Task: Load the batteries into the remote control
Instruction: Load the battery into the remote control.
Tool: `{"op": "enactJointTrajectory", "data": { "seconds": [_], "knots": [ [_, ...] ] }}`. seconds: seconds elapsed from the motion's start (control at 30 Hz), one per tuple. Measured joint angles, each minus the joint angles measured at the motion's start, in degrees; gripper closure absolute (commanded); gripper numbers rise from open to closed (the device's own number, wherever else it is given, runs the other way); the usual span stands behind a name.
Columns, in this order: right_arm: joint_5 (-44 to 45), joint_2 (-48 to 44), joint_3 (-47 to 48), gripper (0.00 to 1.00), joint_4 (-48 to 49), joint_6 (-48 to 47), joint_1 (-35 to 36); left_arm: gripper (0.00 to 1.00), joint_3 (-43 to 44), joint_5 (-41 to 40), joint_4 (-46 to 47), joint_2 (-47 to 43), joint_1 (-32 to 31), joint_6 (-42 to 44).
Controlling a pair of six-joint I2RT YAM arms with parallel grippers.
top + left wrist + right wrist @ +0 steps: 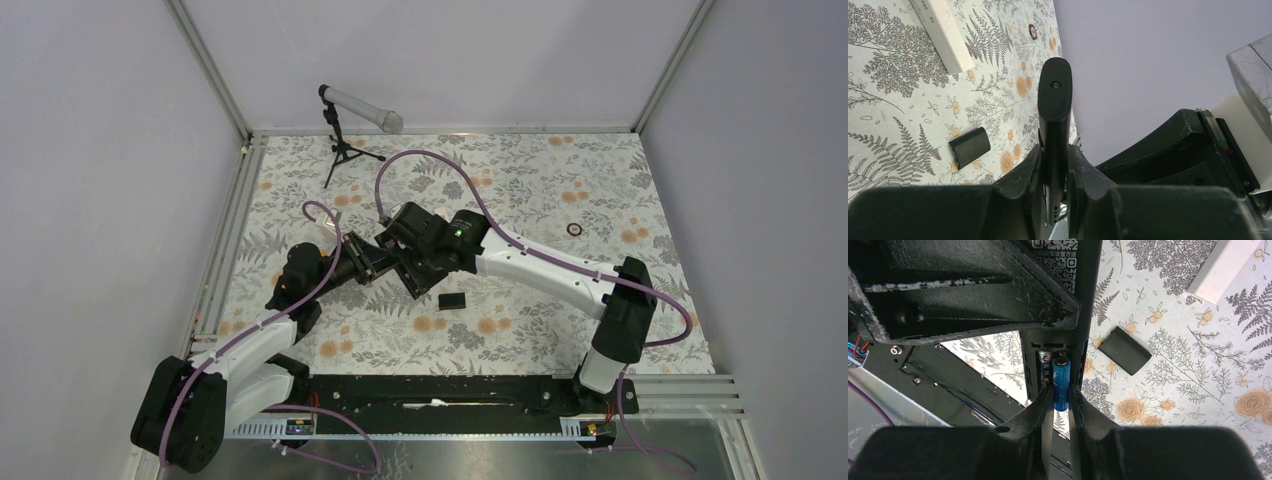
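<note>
A: Where is the battery (1061,382)?
B: Pinched in the right gripper (1060,395), at the open compartment of the remote (1054,100). The left gripper (1054,160) clamps the remote, above the middle of the table (560,190). The QR label (1055,246) has writing I cannot read.

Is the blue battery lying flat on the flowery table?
No, the right hand pinches the blue battery between its fingers, right at the open slot of the remote.

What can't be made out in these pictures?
Left wrist view: the remote is edge-on, hiding its faces.
Right wrist view: the top edge cuts off the remote's printed label.
Top view: the right arm hides the blue battery; the dark ring is too small to identify.
</note>
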Motion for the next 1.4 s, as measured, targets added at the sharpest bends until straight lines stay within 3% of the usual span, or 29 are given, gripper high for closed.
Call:
{"op": "enactJointTrajectory", "data": {
  "seconds": [0.6,0.73,1.0,1.23,1.4],
  "knots": [
    [-0.7,0.4,1.5,0.68,-0.8,0.5,0.0,1.00,0.0,0.0,0.1,0.0,0.0,-0.2],
    [-0.5,0.4,2.0,0.73,-0.8,0.7,0.0,1.00,0.0,0.1,0.1,0.0,0.1,-0.2],
    [0.2,0.4,2.0,0.71,-0.8,0.9,0.0,1.00,0.0,0.4,0.1,-0.2,0.3,-0.2],
    [0.9,0.4,2.0,0.87,-0.7,0.1,0.0,1.00,0.0,0.6,0.0,-0.7,0.6,-0.2],
    [0.5,0.7,2.0,0.89,-0.8,-0.5,0.0,1.00,0.0,0.9,-0.3,-0.7,0.7,0.1]
  ]
}}
